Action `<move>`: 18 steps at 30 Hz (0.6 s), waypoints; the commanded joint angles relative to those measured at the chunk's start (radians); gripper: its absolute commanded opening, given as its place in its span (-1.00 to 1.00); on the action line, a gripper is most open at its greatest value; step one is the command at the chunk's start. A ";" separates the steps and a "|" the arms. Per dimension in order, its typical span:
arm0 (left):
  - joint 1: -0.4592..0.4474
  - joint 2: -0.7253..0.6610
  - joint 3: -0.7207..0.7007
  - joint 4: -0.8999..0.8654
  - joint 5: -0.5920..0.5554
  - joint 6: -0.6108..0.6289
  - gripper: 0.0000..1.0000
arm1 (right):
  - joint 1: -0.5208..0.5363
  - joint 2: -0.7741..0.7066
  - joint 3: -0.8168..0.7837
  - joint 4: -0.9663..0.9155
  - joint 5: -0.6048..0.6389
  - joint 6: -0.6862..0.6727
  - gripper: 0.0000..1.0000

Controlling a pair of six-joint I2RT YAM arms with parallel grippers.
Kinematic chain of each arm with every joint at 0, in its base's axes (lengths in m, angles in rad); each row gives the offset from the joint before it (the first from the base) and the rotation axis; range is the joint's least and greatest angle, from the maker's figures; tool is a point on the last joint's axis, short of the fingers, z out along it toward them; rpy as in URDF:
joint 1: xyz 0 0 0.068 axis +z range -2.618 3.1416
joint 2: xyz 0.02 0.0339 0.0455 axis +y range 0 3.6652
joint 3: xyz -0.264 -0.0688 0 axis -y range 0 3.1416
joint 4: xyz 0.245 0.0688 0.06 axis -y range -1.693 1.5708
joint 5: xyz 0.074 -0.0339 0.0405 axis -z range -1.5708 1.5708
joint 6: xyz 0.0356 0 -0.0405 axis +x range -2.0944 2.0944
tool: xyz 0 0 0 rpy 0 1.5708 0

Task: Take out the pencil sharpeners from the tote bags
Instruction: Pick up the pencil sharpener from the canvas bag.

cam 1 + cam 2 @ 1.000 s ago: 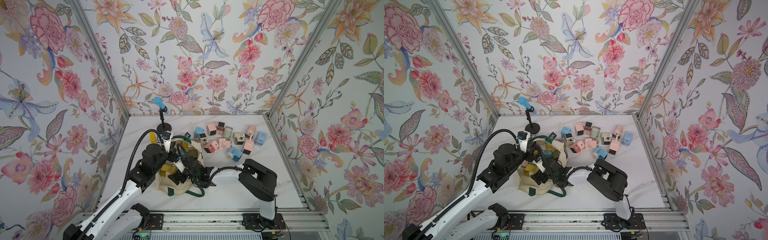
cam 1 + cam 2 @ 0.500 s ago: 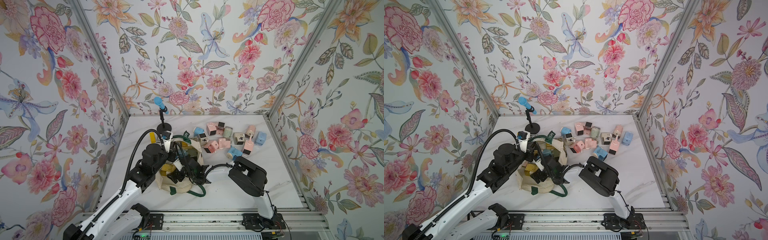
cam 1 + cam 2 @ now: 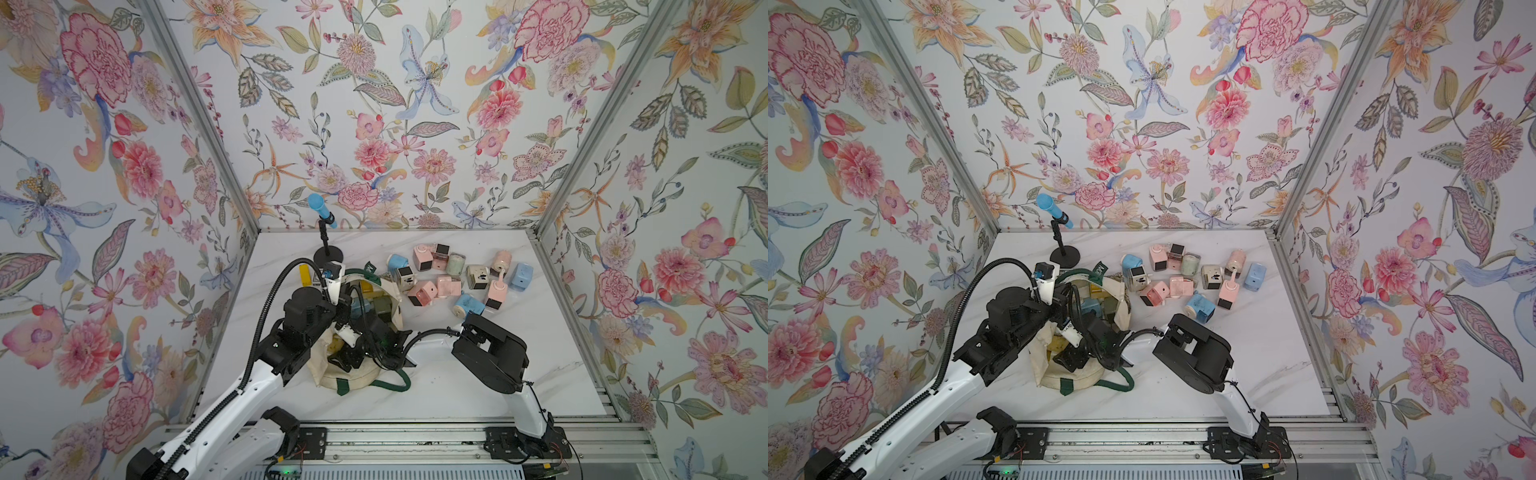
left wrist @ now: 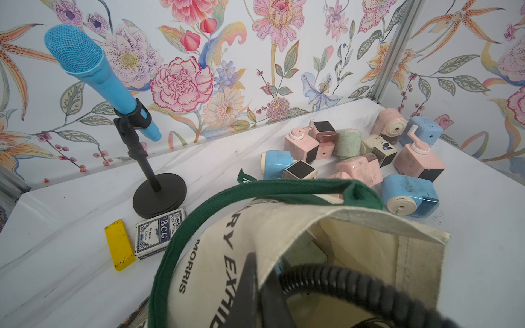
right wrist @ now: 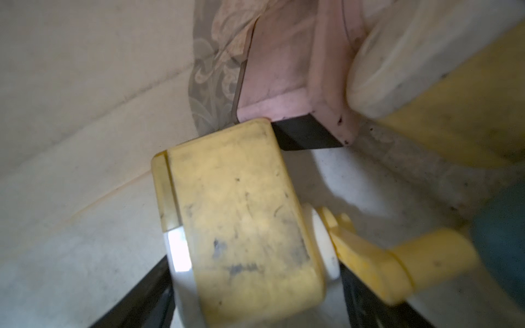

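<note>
My right end effector is deep inside the tote bag, open around a yellow sharpener. One dark finger lies against each side of its body, and its crank sticks out past one finger. A pink sharpener with a dark face touches its far corner, and a second yellow sharpener with a cream end leans beside the pink one. The bag's cream lining and a strip of leafy pattern fill the rest of my right wrist view.

My left end effector is closed, pinching the bag's rim. The cream wall with dark lettering stands up and the mouth gapes. A green handle arcs over the opening. In both top views the bag lies on the table, on my left half, with both my arms meeting over it. A blue sharpener shows in its mouth.

Outside the bag, a loose cluster of sharpeners in pink, blue, sage and cream lies on the table to my right of the mouth, the nearest ones just beside it. A blue microphone on a black stand rises behind the bag. A card deck lies just beside the stand's base, with a yellow bar next to the deck.
</note>
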 commanded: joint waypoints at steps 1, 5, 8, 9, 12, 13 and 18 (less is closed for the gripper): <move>0.007 0.006 0.004 -0.028 0.010 -0.007 -1.00 | 0.024 0.036 0.010 0.008 0.041 0.012 0.98; 0.008 0.012 0.007 -0.029 0.013 -0.007 -1.00 | 0.013 0.054 0.009 0.034 0.062 0.038 1.00; 0.007 0.012 0.007 -0.030 0.011 -0.007 -1.00 | 0.010 0.066 0.013 0.040 0.038 0.040 0.90; 0.007 0.010 0.006 -0.031 0.010 -0.006 -1.00 | 0.009 0.065 0.013 0.045 0.024 0.040 0.83; 0.007 0.009 0.006 -0.029 0.007 -0.005 -1.00 | 0.007 0.052 0.002 0.059 -0.016 0.038 0.69; 0.007 0.011 0.005 -0.030 0.006 -0.004 -1.00 | 0.007 0.042 -0.002 0.061 -0.022 0.036 0.64; 0.007 0.007 0.006 -0.032 0.007 -0.006 -1.00 | 0.004 -0.007 -0.024 0.042 -0.026 0.028 0.37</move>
